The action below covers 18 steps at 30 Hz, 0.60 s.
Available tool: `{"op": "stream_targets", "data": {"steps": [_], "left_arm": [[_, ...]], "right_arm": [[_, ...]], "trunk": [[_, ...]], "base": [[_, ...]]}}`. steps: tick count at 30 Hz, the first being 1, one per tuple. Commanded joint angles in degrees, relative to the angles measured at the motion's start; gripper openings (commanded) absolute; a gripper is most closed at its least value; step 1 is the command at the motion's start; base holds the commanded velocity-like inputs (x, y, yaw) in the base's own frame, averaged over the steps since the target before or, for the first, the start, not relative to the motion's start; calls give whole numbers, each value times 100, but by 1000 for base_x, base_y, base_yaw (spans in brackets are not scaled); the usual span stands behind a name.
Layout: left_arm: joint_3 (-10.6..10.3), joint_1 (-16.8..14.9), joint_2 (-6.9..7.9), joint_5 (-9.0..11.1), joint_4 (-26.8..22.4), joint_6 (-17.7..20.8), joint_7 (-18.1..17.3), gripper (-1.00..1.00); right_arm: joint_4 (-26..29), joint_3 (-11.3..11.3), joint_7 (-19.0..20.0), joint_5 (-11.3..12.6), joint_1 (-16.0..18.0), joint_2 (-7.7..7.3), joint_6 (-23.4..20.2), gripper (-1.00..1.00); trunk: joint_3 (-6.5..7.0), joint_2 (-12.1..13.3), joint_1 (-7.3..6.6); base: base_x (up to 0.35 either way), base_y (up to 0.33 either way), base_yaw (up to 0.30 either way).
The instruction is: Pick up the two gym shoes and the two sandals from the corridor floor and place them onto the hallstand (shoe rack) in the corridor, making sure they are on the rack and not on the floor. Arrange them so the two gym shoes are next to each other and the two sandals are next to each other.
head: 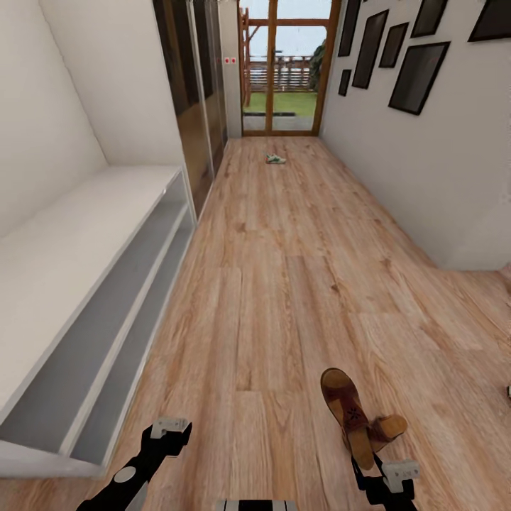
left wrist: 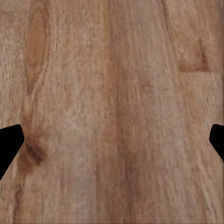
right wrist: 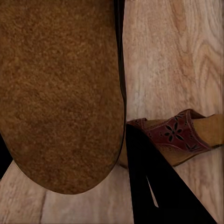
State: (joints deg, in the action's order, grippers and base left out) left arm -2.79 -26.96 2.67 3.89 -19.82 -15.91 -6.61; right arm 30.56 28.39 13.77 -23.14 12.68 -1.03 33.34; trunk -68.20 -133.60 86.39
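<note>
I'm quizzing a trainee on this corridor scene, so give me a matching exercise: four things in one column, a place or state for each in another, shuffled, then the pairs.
Things:
1. sandal
2. gym shoe
3. left gripper
4. hallstand

Places or states:
A. far down the corridor floor, near the glass door
B. along the left wall
C. open, over bare floor
D. held in the right gripper

Pairs: 1-D, 2-A, 3-C, 4-B

Corridor floor (head: 284, 270) mostly open; clutter at near right.

Left: shoe rack (head: 85, 284) lines the wall, shelves bare. Right: one sandal (head: 348, 411) held up, second sandal (head: 387, 428) on the floor just beside it. Lone sneaker (head: 275, 159) far ahead by the glass door (head: 287, 67). Bare planks beneath the left gripper (head: 169, 428).
</note>
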Motion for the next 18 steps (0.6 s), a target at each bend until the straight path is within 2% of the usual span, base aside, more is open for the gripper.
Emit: {"op": "stream_targets", "data": {"steps": [1,18], "left_arm": [[-28,-2,5,41,5,-17,-9,100],[-28,-2,5,48,5,-17,-9,100]], "right_arm": [[-3,45,56,-6,6,5,14,-100],[2,50,56,-6,6,5,15,-100]], "trunk": [[2,-1,1],[11,-1,1]], "base": [[227,154,-149],[293,162,-16]]}}
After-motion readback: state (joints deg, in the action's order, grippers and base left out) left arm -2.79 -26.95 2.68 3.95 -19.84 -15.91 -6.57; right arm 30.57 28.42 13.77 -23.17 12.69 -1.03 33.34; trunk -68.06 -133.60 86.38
